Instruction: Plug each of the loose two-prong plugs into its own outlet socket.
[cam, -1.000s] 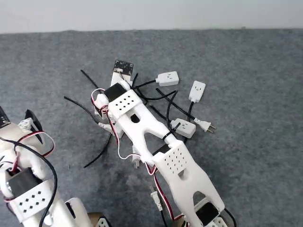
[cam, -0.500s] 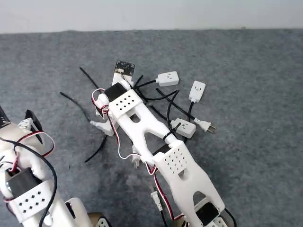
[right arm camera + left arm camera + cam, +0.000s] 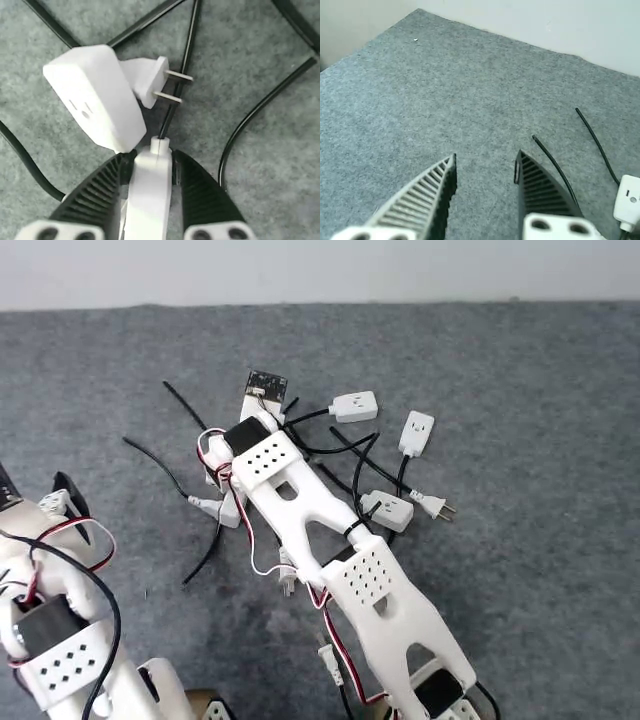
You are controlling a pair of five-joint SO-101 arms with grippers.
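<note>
Socket block, white and flat-sided, sits pinched in the right gripper [image 3: 150,156], whose ribbed jaws press on both its sides. A black cord leaves its far end and its slots are hidden, so calling it a socket block is a judgement. Just beyond the fingertips another white socket block [image 3: 95,95] lies with its slots facing up. Against that block rests a plug [image 3: 147,80], its two bare prongs pointing away from it. Black cords [image 3: 260,110] cross the grey carpet [image 3: 260,40] all around.

In the high view the right arm reaches into the cable tangle at the table's middle. Three outer sockets [image 3: 353,405] and a loose plug [image 3: 432,505] lie on the arm's far side.

The left gripper [image 3: 486,157] is spread and empty above bare carpet at the near left corner, well apart from the tangle.

Over the last second the right wrist has edged a little away from the arm's base. The cord tails [image 3: 155,465] beside it have slid across the carpet. That suggests the held piece is being dragged along with its cord. Only one plug looks seated in a socket yet, so the task appears to be at an early stage.
</note>
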